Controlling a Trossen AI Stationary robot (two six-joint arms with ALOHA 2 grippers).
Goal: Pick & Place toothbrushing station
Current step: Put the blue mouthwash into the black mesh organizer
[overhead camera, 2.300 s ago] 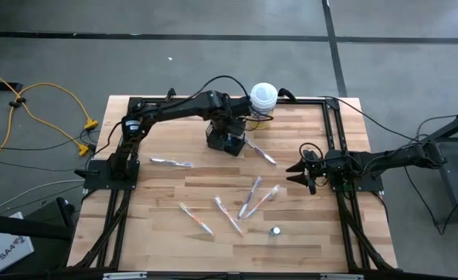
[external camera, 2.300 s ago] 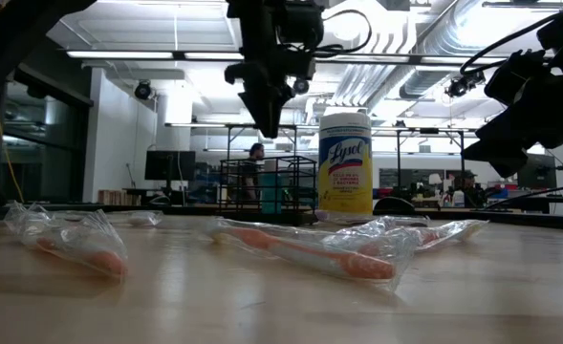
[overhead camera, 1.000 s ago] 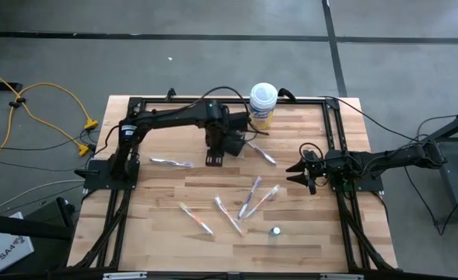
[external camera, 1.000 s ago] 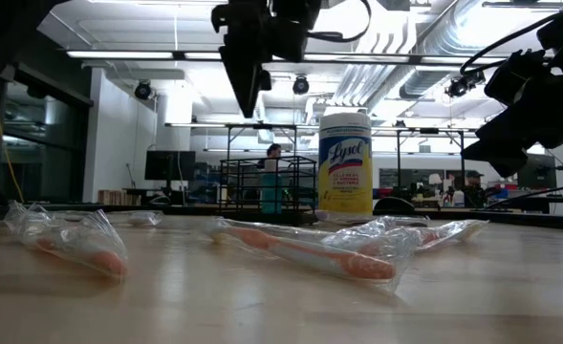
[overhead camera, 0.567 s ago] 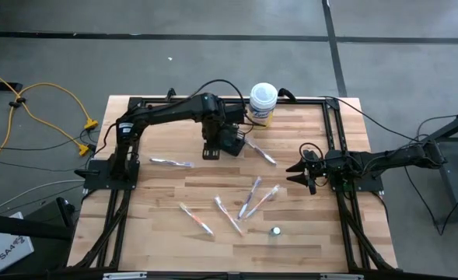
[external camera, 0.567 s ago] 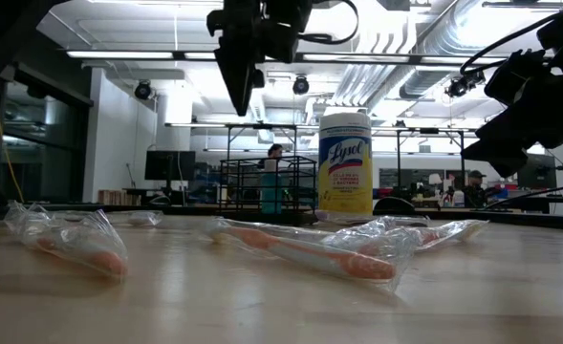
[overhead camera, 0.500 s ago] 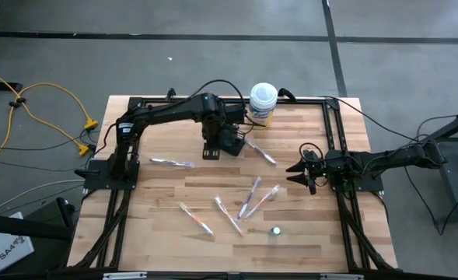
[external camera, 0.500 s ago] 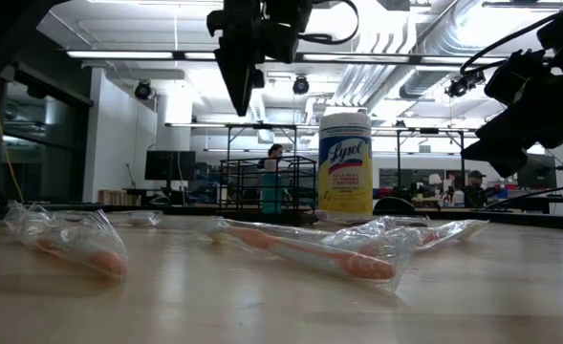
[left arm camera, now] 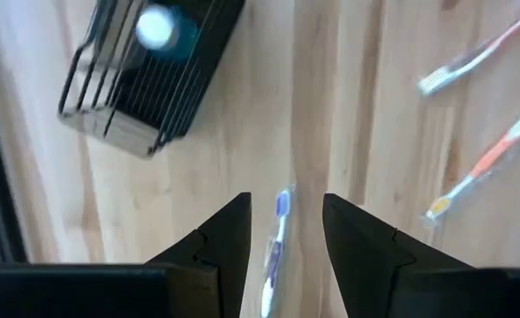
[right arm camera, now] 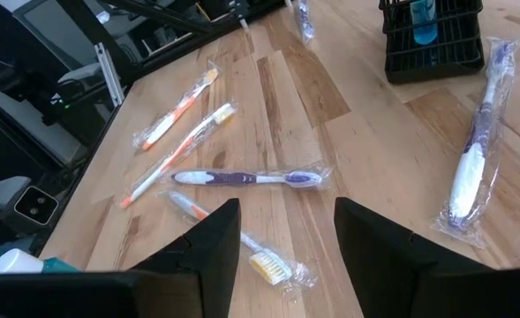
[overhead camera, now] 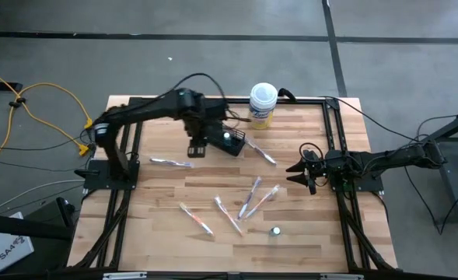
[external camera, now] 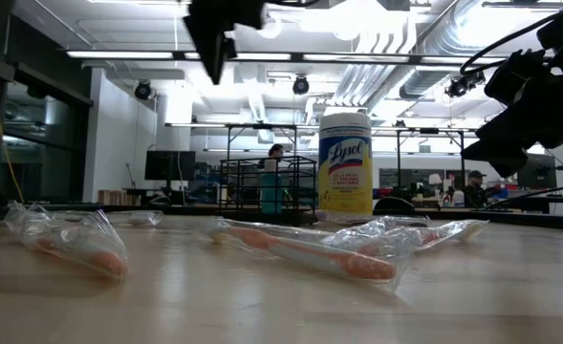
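From above, my left tool (overhead camera: 197, 148) hangs over the worktop (overhead camera: 166, 210) just beside the black mesh basket (overhead camera: 232, 143), on the side away from my right arm. The wrapped purple toothbrush (overhead camera: 171, 162) lies near it, toward my left arm's base and a little toward the front, its long axis running across the worktop. My right tool (overhead camera: 300, 173) waits at the right edge, well apart, so the left is clearly nearer. More toothbrushes (overhead camera: 248, 198) lie scattered toward the front.

From table height, the basket (external camera: 268, 189) stands beside the wipes canister (external camera: 344, 178), and wrapped toothbrushes (external camera: 305, 250) lie across the front. My left tool (external camera: 211, 36) is high overhead.

Through my left wrist, the tool (left arm camera: 283, 231) stands open and empty — the purple toothbrush (left arm camera: 276, 240) lies straight below, between the fingers, its length running along the gap rather than across it. I judge no wrist turn is needed before closing.

Through my right wrist, that tool (right arm camera: 284, 237) is open, holding nothing.
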